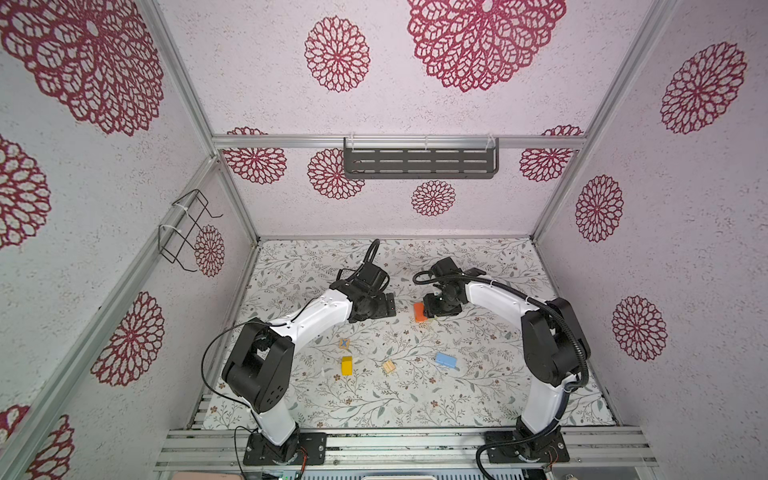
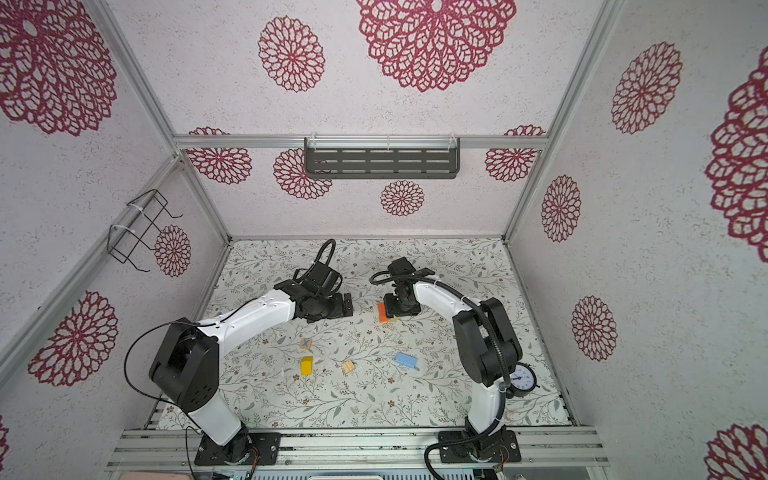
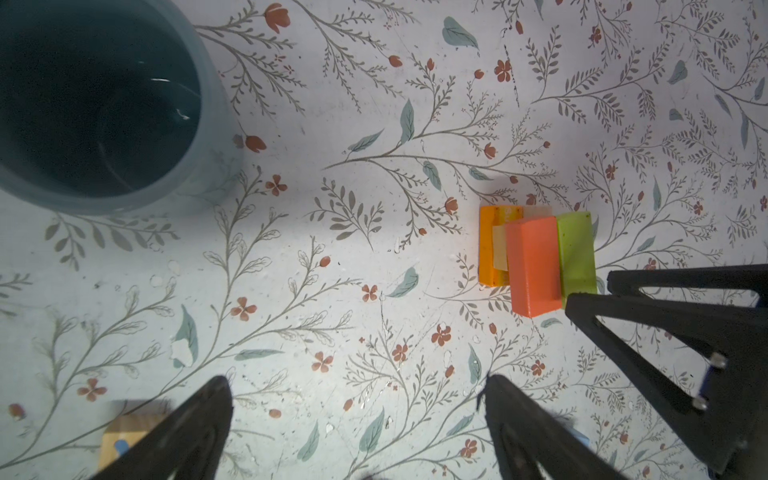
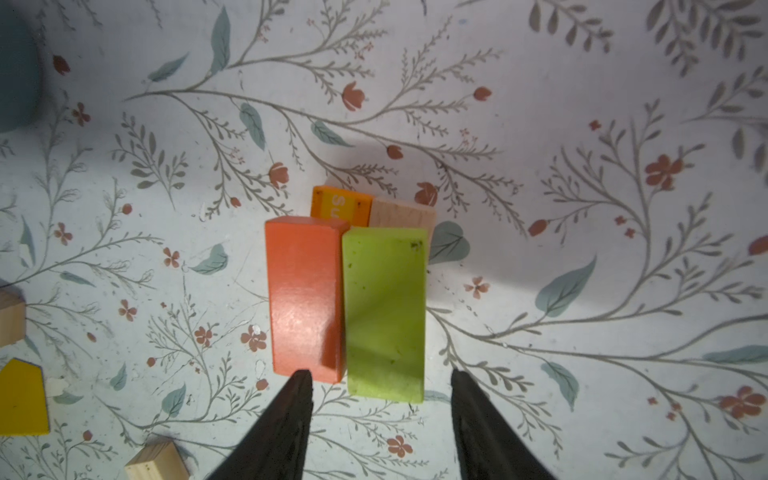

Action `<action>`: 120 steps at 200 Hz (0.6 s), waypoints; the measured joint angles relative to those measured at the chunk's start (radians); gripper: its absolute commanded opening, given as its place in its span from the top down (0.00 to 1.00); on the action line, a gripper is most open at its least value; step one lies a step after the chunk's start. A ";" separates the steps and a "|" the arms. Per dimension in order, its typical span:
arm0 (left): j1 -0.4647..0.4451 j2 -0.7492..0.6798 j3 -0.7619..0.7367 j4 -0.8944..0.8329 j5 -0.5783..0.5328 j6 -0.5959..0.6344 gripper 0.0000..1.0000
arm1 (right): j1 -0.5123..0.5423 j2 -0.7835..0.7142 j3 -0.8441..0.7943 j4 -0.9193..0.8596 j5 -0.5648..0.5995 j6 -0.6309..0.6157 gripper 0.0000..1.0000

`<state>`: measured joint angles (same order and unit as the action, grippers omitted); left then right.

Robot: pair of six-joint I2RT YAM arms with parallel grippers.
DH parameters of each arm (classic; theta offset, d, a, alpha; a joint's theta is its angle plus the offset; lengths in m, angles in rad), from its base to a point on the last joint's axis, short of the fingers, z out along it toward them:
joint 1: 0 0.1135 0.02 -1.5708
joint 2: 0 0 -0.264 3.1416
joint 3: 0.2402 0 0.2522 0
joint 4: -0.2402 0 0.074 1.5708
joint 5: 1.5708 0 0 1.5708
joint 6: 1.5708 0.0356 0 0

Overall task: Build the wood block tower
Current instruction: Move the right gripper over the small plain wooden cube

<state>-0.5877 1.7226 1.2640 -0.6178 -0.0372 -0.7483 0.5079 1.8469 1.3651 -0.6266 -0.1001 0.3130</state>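
Note:
The tower (image 4: 345, 291) is a low stack: a red-orange oblong (image 4: 305, 297) and a green oblong (image 4: 384, 313) lie side by side on an orange lettered block (image 4: 340, 205) and a natural block (image 4: 401, 212). My right gripper (image 4: 379, 374) hovers just above it, open, touching neither top block. In both top views the tower (image 1: 419, 311) (image 2: 382, 312) peeks out beside that gripper (image 1: 432, 309). My left gripper (image 3: 357, 380) is open over bare mat, left of the tower (image 3: 536, 262). Loose wood blocks lie nearer the front: a lettered cube (image 1: 344, 343), a yellow block (image 1: 346, 365), a grooved cube (image 1: 389, 367) and a blue oblong (image 1: 446, 360).
A teal cup (image 3: 210, 137) stands beyond my left gripper, hidden under that arm in both top views. A black alarm clock (image 2: 521, 377) sits behind the right arm at the mat's right side. Frame walls close in the mat on three sides.

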 measured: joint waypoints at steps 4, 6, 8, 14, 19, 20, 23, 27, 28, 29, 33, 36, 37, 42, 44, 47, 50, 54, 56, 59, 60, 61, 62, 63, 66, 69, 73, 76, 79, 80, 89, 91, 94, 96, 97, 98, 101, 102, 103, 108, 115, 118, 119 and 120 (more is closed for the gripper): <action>0.000 0.000 0.003 -0.002 0.000 0.000 0.02 | 0.000 -0.005 0.000 0.000 0.001 -0.003 0.49; 0.000 0.000 0.005 -0.002 0.000 0.000 0.01 | 0.000 -0.006 0.000 -0.001 0.001 -0.004 0.51; 0.000 0.000 0.006 -0.003 0.001 0.000 0.01 | 0.000 -0.010 0.000 -0.001 0.002 -0.001 0.53; 0.000 0.000 0.013 -0.004 0.002 0.000 0.01 | 0.000 -0.018 0.000 -0.001 0.003 -0.003 0.60; 0.000 0.000 0.018 -0.004 0.002 0.000 0.00 | 0.000 -0.025 0.000 -0.002 0.007 -0.006 0.66; 0.000 0.000 0.019 -0.004 0.002 0.000 0.00 | 0.000 -0.026 0.000 -0.002 0.007 -0.004 0.68; 0.000 0.000 0.023 -0.005 0.003 0.000 0.01 | 0.000 -0.031 0.000 -0.002 0.008 -0.011 0.71; 0.000 0.000 0.026 -0.005 0.003 0.000 0.01 | 0.000 -0.036 0.000 -0.002 0.009 -0.006 0.75; 0.000 0.000 0.028 -0.005 0.003 0.000 0.01 | 0.000 -0.037 0.000 -0.002 0.009 -0.007 0.76; 0.000 0.000 0.029 -0.005 0.004 0.000 0.01 | 0.000 -0.039 0.000 -0.003 0.009 -0.010 0.77; 0.000 0.000 0.033 -0.005 0.005 0.000 0.02 | -0.002 -0.043 0.000 -0.002 0.010 -0.016 0.79; 0.000 0.000 0.036 -0.005 0.005 0.000 0.02 | -0.002 -0.047 0.000 -0.003 0.010 -0.013 0.81; 0.000 0.000 0.037 -0.005 0.005 0.000 0.02 | -0.002 -0.047 0.000 -0.003 0.009 -0.016 0.81; 0.000 0.001 0.042 -0.006 0.007 0.001 0.03 | -0.004 -0.051 0.000 -0.003 0.008 -0.015 0.82; 0.000 0.002 0.045 -0.006 0.007 0.001 0.03 | -0.005 -0.053 0.000 -0.003 0.009 -0.018 0.82; 0.000 0.003 0.048 -0.006 0.008 0.001 0.03 | -0.006 -0.055 0.000 -0.003 0.008 -0.016 0.82; 0.000 0.004 0.051 -0.006 0.008 0.002 0.03 | -0.008 -0.056 0.000 -0.003 0.008 -0.018 0.83; 0.000 0.006 0.057 -0.006 0.009 0.001 0.03 | -0.010 -0.057 0.002 -0.004 0.009 -0.021 0.83; 0.000 0.008 0.060 -0.007 0.010 0.001 0.03 | -0.011 -0.058 0.002 -0.004 0.009 -0.021 0.83; 0.000 0.010 0.063 -0.008 0.010 0.001 0.03 | -0.014 -0.058 0.002 -0.005 0.008 -0.025 0.83; 0.000 0.011 0.064 -0.008 0.010 0.001 0.03 | -0.015 -0.058 0.003 -0.005 0.008 -0.024 0.83; 0.000 0.012 0.066 -0.008 0.011 0.001 0.03 | -0.015 -0.058 0.003 -0.005 0.008 -0.024 0.83; 0.000 0.012 0.068 -0.008 0.010 0.001 0.03 | -0.016 -0.058 0.003 -0.005 0.008 -0.024 0.83; 0.000 0.013 0.069 -0.008 0.010 0.001 0.03 | -0.017 -0.058 0.003 -0.005 0.008 -0.025 0.83; 0.000 0.015 0.072 -0.009 0.011 0.001 0.03 | -0.019 -0.058 0.003 -0.006 0.008 -0.026 0.83; 0.000 0.018 0.077 -0.010 0.011 0.001 0.03 | -0.021 -0.058 0.003 -0.006 0.009 -0.026 0.82; 0.000 0.021 0.083 -0.010 0.011 0.001 0.03 | -0.024 -0.058 0.003 -0.008 0.009 -0.027 0.81; 0.000 0.024 0.086 -0.010 0.011 0.002 0.03 | -0.027 -0.058 0.003 -0.010 0.008 -0.029 0.79; 0.000 0.026 0.090 -0.012 0.011 0.002 0.03 | -0.029 -0.058 0.003 -0.011 0.008 -0.030 0.77; 0.000 0.026 0.091 -0.012 0.011 0.002 0.03 | -0.029 -0.058 0.003 -0.011 0.009 -0.031 0.76; -0.001 0.031 0.100 -0.016 0.011 0.004 0.02 | -0.033 -0.058 0.003 -0.016 0.009 -0.038 0.70; -0.002 0.032 0.101 -0.017 0.011 0.005 0.02 | -0.034 -0.058 0.003 -0.019 0.009 -0.033 0.69; -0.002 0.032 0.103 -0.019 0.010 0.005 0.02 | -0.034 -0.058 0.003 -0.021 0.009 -0.037 0.68; -0.002 0.032 0.103 -0.020 0.010 0.006 0.02 | -0.034 -0.058 0.003 -0.023 0.010 -0.041 0.68; -0.002 0.032 0.103 -0.021 0.010 0.006 0.01 | -0.034 -0.058 0.003 -0.023 0.009 -0.040 0.67; -0.002 0.032 0.104 -0.021 0.010 0.006 0.01 | -0.035 -0.058 0.003 -0.025 0.009 -0.037 0.67; -0.003 0.032 0.104 -0.024 0.010 0.008 0.01 | -0.035 -0.060 0.003 -0.028 0.010 -0.039 0.66; -0.003 0.032 0.104 -0.024 0.010 0.008 0.01 | -0.035 -0.060 0.003 -0.029 0.011 -0.041 0.66; -0.003 0.032 0.104 -0.025 0.009 0.008 0.01 | -0.035 -0.060 0.003 -0.030 0.010 -0.042 0.65; -0.003 0.032 0.104 -0.030 0.007 0.011 0.01 | -0.035 -0.064 0.000 -0.033 0.011 -0.042 0.64; -0.003 0.032 0.104 -0.036 0.005 0.013 0.01 | -0.034 -0.072 -0.006 -0.036 0.011 -0.043 0.62; -0.003 0.032 0.103 -0.038 0.005 0.015 0.01 | -0.032 -0.079 -0.010 -0.037 0.011 -0.041 0.62; -0.003 0.032 0.103 -0.039 0.005 0.015 0.01 | -0.032 -0.080 -0.011 -0.037 0.011 -0.040 0.61; -0.003 0.032 0.102 -0.039 0.004 0.016 0.01 | -0.031 -0.084 -0.014 -0.037 0.012 -0.041 0.61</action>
<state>-0.5911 1.7546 1.3659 -0.6567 -0.0330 -0.7326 0.4767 1.7630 1.3510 -0.6640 -0.0879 0.2718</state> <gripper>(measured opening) 0.989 0.367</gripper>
